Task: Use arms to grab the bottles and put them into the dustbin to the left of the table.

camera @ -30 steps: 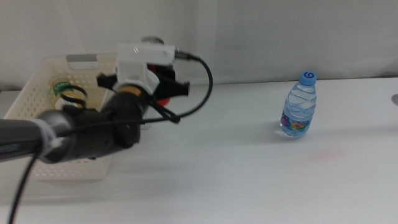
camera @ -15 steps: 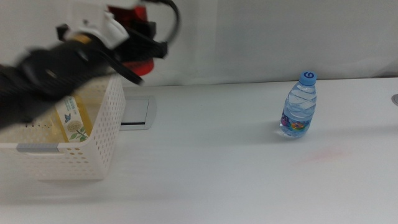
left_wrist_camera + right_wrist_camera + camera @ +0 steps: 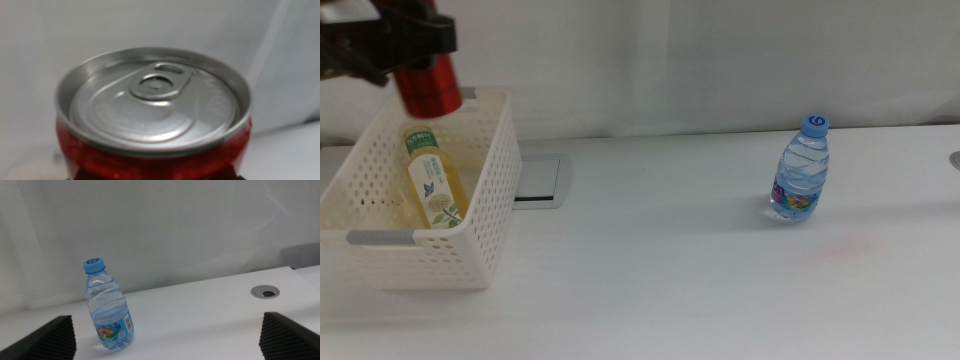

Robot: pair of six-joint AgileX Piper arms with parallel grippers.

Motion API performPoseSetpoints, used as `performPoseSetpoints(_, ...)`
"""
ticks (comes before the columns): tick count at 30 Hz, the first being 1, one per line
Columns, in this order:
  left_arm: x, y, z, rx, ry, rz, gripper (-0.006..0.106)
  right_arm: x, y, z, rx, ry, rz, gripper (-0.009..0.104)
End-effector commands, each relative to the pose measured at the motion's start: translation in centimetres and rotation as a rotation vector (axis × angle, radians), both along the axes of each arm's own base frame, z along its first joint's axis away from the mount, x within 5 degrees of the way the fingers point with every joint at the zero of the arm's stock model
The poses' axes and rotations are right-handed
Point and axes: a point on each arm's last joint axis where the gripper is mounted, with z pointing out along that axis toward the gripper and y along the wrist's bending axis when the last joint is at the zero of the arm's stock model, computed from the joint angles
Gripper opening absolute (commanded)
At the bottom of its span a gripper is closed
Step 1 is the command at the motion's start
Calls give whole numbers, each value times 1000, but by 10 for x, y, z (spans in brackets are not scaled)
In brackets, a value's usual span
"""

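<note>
My left gripper (image 3: 408, 45) is at the top left of the middle view, shut on the red cola can (image 3: 428, 85), and holds it upright above the far end of the white dustbin (image 3: 508, 135). The can's silver top (image 3: 150, 105) fills the left wrist view. The yellow tea bottle (image 3: 432, 180) lies inside the dustbin. The small blue-capped water bottle (image 3: 801, 170) stands upright at the right of the table (image 3: 670, 280). My right gripper (image 3: 170, 347) is open and empty, well short of the water bottle (image 3: 107, 307), and out of the middle view.
A grey rectangular plate (image 3: 538, 180) is set into the table just right of the dustbin. A round grey cable hole (image 3: 265, 291) lies near the table's right end. A white curtain closes off the back.
My left arm has swung left and upward with the red can, from over the table beside the dustbin to above the dustbin. The water bottle has not moved.
</note>
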Motion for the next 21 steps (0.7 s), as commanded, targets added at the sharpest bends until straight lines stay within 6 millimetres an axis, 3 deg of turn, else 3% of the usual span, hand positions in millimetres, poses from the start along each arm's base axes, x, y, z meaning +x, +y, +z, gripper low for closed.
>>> performPoseSetpoints(1, -7, 7, 10, 16, 62, 38, -3, -1, -1, -9, -9, 10, -10, 103)
performPoseSetpoints(6, -15, 19, 14, 86, 207, 183, -3, -1, -1, -9, -9, 10, -10, 103)
performPoseSetpoints(13, -11, 23, 4, 116, 275, 224, -3, -1, -1, -9, -9, 10, -10, 103)
performPoseSetpoints(21, 25, 22, -45, 123, 424, 226, -3, -1, -1, -9, -9, 5, -11, 103)
